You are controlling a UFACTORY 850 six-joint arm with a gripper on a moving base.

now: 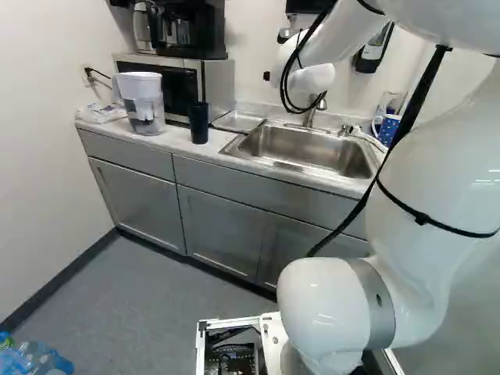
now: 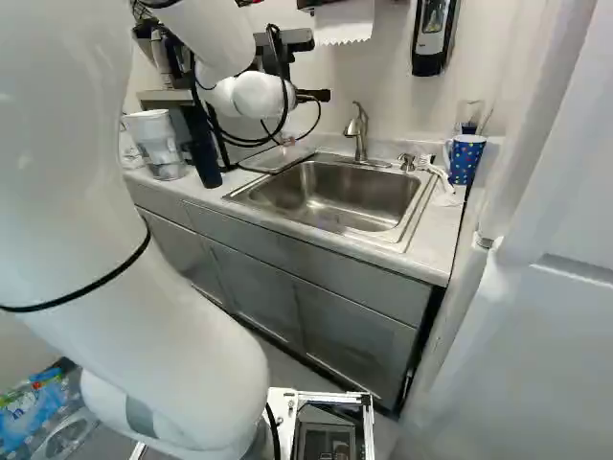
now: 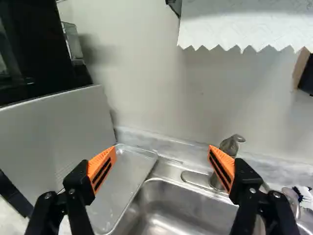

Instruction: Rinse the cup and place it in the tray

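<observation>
The hand (image 2: 312,96) was up over the sink (image 2: 330,196) area, and in the wrist view the hand (image 3: 163,159) had its fingers wide apart. The dotted blue cup (image 2: 465,158) stood upright on the counter (image 2: 436,240) to the sink's right, a white brush (image 2: 437,173) just beside it; the metal tray (image 2: 278,159) lay at the sink's left.

You face a white wall (image 2: 389,105) behind the bench (image 2: 441,240), grey cabinets (image 1: 223,234) under its front edge, grey floor (image 1: 148,293), probably a door (image 2: 546,345) beyond its right corner.
</observation>
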